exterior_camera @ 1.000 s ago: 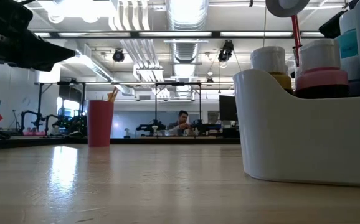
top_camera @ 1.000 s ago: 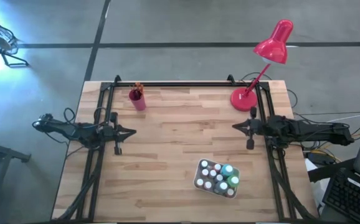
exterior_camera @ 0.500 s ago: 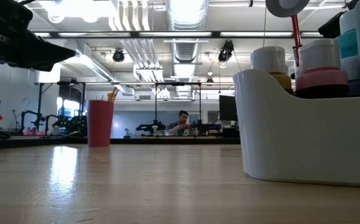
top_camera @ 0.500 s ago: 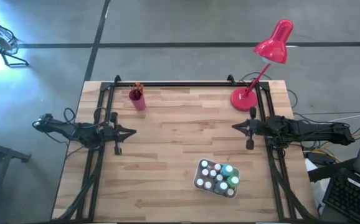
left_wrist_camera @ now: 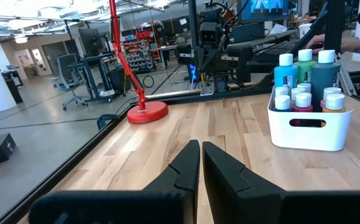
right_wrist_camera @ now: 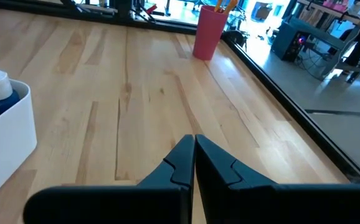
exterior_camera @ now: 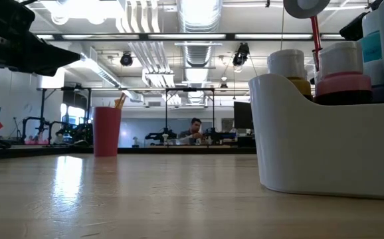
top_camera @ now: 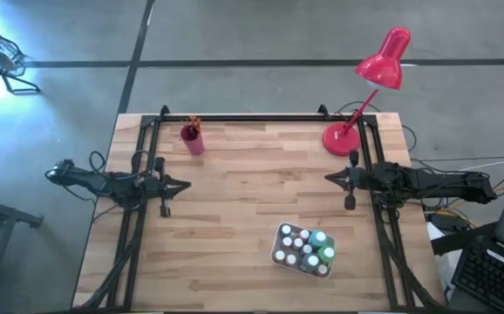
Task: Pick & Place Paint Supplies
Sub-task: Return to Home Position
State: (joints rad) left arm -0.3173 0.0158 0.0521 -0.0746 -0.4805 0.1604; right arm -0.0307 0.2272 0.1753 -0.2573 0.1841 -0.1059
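The paint bottles [top_camera: 305, 247] are seen packed in the white bin [exterior_camera: 325, 139] on the tabletop [top_camera: 252, 209], nearer the right arm. The brushes [top_camera: 192, 120] are stood in the pink cup [top_camera: 193, 141]. The left tool [top_camera: 185, 184] and right tool [top_camera: 329, 178] are held at opposite edges, fingers pressed together, nothing gripped.

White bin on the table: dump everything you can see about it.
The white bin is a small smooth tub, plastic by its look, with rounded corners and a slot handle in one wall. It stands upright on the wooden table, right of centre, toward the high view's lower edge. White-capped paint bottles stand packed inside, the taller ones rising above its rim. Nothing else touches it.
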